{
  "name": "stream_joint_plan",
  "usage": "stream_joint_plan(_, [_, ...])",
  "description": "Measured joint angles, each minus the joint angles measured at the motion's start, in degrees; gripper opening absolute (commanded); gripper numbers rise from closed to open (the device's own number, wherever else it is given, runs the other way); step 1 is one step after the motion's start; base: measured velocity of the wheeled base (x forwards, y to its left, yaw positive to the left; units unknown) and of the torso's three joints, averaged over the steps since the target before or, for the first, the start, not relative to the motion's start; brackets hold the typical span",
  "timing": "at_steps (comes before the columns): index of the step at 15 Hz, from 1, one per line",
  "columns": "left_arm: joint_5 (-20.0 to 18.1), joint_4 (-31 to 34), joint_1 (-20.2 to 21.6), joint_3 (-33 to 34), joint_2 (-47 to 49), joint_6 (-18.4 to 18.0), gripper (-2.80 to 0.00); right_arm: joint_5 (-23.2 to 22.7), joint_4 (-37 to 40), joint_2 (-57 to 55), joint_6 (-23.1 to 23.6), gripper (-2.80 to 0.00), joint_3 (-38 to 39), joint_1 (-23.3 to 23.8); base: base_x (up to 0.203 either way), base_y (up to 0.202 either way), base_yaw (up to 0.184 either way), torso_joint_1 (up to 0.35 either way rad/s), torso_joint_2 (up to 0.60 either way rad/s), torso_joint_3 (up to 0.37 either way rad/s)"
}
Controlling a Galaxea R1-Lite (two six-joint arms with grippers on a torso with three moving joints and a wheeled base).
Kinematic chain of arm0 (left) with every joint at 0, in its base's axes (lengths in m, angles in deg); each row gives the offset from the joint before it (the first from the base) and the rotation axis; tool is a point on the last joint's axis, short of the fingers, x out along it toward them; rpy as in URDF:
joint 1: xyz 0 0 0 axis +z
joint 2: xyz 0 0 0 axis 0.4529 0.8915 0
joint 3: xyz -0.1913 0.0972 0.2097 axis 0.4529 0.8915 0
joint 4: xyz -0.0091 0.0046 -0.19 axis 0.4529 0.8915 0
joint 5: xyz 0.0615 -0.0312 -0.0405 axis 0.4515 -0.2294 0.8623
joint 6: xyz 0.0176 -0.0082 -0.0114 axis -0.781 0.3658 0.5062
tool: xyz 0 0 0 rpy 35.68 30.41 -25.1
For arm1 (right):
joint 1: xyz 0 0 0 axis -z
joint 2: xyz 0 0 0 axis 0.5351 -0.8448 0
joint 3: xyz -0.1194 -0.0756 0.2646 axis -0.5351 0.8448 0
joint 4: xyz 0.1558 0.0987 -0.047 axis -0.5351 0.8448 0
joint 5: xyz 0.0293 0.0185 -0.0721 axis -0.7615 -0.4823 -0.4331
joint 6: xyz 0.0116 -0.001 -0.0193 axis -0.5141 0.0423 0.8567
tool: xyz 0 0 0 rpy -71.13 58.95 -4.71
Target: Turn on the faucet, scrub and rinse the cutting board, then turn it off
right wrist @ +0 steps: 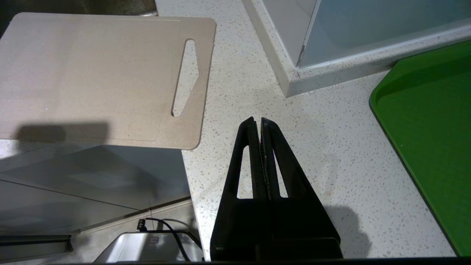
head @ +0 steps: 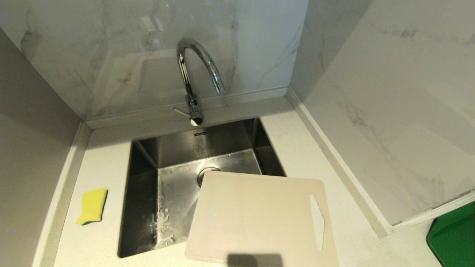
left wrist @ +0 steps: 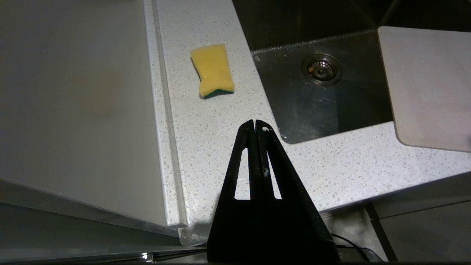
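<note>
Both grippers escape your head view, which alone shows the faucet [head: 193, 79] behind the sink [head: 143, 207]; wrist views show left gripper [left wrist: 255, 123] and right gripper [right wrist: 257, 120] with fingers pressed together, board [head: 256, 218] overhanging the sink's right side, sponge [head: 92, 206] left.

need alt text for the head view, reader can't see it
A cream cutting board lies across the near right corner of a steel sink, partly overhanging the basin, slot handle to the right. A chrome gooseneck faucet stands behind the sink with no water running, and a yellow sponge sits on the counter to the left.
</note>
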Motion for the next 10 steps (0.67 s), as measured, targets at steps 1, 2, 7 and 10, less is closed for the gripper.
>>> stream_joint_plan(1, [0.0, 0.0, 0.0, 0.0, 0.0, 0.0, -2.8, 0.0, 0.0, 0.0, 0.0, -2.8, 0.1, 0.0, 0.0, 0.0, 0.0, 0.0, 0.0, 0.0])
stream_joint_plan(2, [0.0, 0.0, 0.0, 0.0, 0.0, 0.0, -2.8, 0.0, 0.0, 0.0, -0.2, -2.8, 0.1, 0.0, 0.0, 0.0, 0.0, 0.0, 0.0, 0.0])
stream_joint_plan(7, [0.0, 0.0, 0.0, 0.0, 0.0, 0.0, -2.8, 0.0, -0.1, 0.0, -0.5, -2.8, 0.1, 0.0, 0.0, 0.0, 0.0, 0.0, 0.0, 0.0])
stream_joint_plan(10, [0.0, 0.0, 0.0, 0.0, 0.0, 0.0, -2.8, 0.0, -0.1, 0.0, -0.4, -2.8, 0.1, 0.0, 0.0, 0.0, 0.0, 0.0, 0.0, 0.0])
